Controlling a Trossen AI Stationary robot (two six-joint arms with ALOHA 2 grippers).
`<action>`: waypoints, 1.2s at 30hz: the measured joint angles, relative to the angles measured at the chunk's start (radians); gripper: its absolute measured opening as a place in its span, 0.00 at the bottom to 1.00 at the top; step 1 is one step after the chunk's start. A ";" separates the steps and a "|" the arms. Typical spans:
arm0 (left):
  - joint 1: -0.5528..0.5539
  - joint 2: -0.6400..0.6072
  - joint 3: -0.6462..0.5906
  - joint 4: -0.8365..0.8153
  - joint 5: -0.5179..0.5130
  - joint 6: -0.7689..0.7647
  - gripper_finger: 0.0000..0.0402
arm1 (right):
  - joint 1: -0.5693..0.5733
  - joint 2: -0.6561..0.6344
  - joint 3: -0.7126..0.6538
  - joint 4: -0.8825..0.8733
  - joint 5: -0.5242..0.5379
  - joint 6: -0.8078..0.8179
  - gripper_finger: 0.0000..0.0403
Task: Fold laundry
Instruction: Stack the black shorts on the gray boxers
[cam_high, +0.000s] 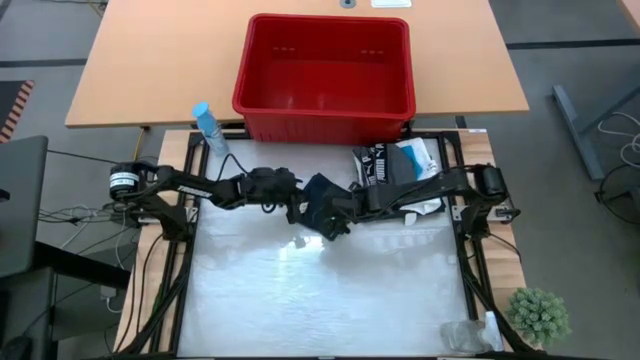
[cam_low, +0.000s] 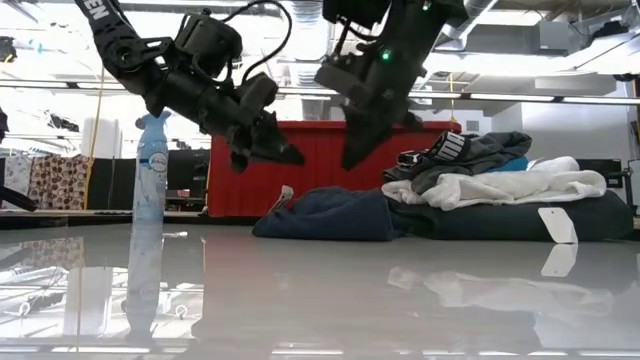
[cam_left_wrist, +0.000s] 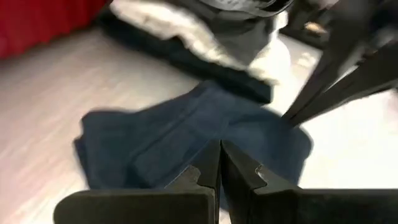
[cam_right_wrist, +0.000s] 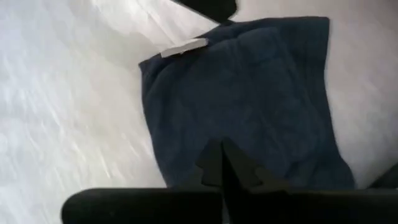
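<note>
From the left: our left gripper hangs in the air at about eleven o'clock of the dark blue garment, fingers pinched tight together, nothing between them. One folded piece, that dark blue garment, lies flat on the table near its far edge, around twelve o'clock of the table's centre. Our right gripper hovers just above the garment's five o'clock side, jaws closed and empty too, no cloth caught that we can see. Further right, at three o'clock of the garment, sits one pile of laundry: white on dark, grey on top, a teal scrap peeking out. We count one red basket behind, at twelve o'clock, and one spray bottle far left.

We judge this piece folded and let go. Next we need it moved aside or stacked, or a fresh garment pulled from the pile, which calls for jaws reopened before descending.
</note>
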 joint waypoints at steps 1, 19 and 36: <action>-0.002 0.000 0.000 0.016 0.012 0.014 0.00 | 0.000 0.011 0.001 0.009 0.007 0.000 0.05; -0.016 0.197 0.002 0.211 -0.013 0.272 0.00 | -0.017 0.061 0.000 0.001 0.022 -0.026 0.04; -0.017 0.323 0.069 0.001 -0.023 0.251 0.00 | 0.001 0.061 0.000 -0.056 0.006 0.023 0.04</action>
